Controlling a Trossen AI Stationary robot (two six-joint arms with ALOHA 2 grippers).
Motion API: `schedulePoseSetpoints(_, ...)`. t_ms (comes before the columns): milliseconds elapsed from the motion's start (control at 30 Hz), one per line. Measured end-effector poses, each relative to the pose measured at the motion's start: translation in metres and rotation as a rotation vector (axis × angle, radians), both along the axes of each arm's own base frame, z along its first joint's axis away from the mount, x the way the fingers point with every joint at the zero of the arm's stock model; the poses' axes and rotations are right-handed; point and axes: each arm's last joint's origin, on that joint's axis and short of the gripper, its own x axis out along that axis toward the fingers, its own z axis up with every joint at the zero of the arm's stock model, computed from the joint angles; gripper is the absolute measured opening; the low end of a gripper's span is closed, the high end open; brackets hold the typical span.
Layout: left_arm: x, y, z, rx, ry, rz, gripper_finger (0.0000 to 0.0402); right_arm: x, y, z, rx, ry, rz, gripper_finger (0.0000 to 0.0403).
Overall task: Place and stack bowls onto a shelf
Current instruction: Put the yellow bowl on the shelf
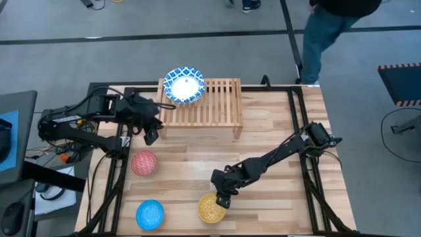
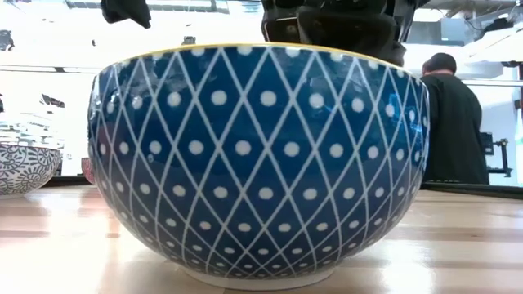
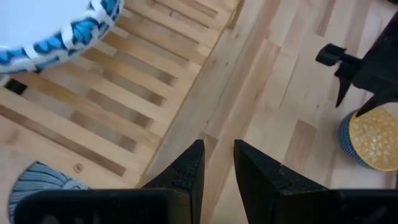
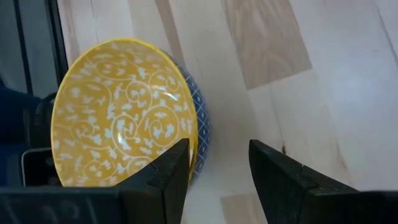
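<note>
A white bowl with a blue-patterned rim (image 1: pixel 185 85) sits on the left end of the slatted wooden shelf (image 1: pixel 210 108). The yellow bowl (image 1: pixel 212 208), blue with white lattice outside (image 2: pixel 257 163), stands near the table's near edge. The red bowl (image 1: pixel 144 162) and the bright blue bowl (image 1: pixel 150 214) rest on the table's left part. My right gripper (image 4: pixel 217 168) is open and low over the yellow bowl's far rim (image 4: pixel 194 140), one finger over the inside and one outside. My left gripper (image 3: pixel 218 168) hovers nearly shut with a narrow gap by the shelf's left front corner.
A grey-blue patterned piece (image 3: pixel 37 183) shows beside the shelf under my left arm. A person stands beyond the table's far right corner (image 1: pixel 329 33), also seen in the room behind (image 2: pixel 453 122). Bare planks lie right of the shelf (image 1: pixel 276 125).
</note>
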Motion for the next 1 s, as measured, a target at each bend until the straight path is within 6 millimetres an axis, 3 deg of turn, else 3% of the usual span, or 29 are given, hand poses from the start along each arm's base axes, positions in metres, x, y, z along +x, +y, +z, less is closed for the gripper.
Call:
schedulePoseSetpoints(133, -0.004, -0.004, -0.005, -0.013, 0.004, 0.017, 0.007, 0.001, -0.005, -0.001, 0.0, 0.014, 0.007, 0.0182)
schedulePoseSetpoints(367, -0.011, -0.015, -0.003, -0.03, -0.024, 0.028, 0.007, 0.001, -0.008, -0.028, -0.012, 0.129, 0.009, 0.0165)
schedulePoseSetpoints(533, -0.016, -0.02, 0.0, -0.01, -0.052, 0.052, 0.007, -0.002, -0.009, -0.026, -0.009, 0.157, -0.017, 0.0129)
schedulePoseSetpoints(733, -0.018, -0.022, 0.001, 0.023, -0.071, 0.071, 0.007, 0.004, -0.012, -0.019, 0.021, 0.11, -0.042, 0.0039)
schedulePoseSetpoints(900, -0.018, -0.021, 0.001, 0.033, -0.071, 0.08, 0.007, 0.006, -0.015, -0.019, 0.031, 0.104, -0.059, 0.0037)
schedulePoseSetpoints(1000, -0.018, -0.021, 0.001, 0.035, -0.071, 0.082, 0.007, 0.002, -0.021, -0.008, 0.024, 0.117, -0.074, 0.0037)
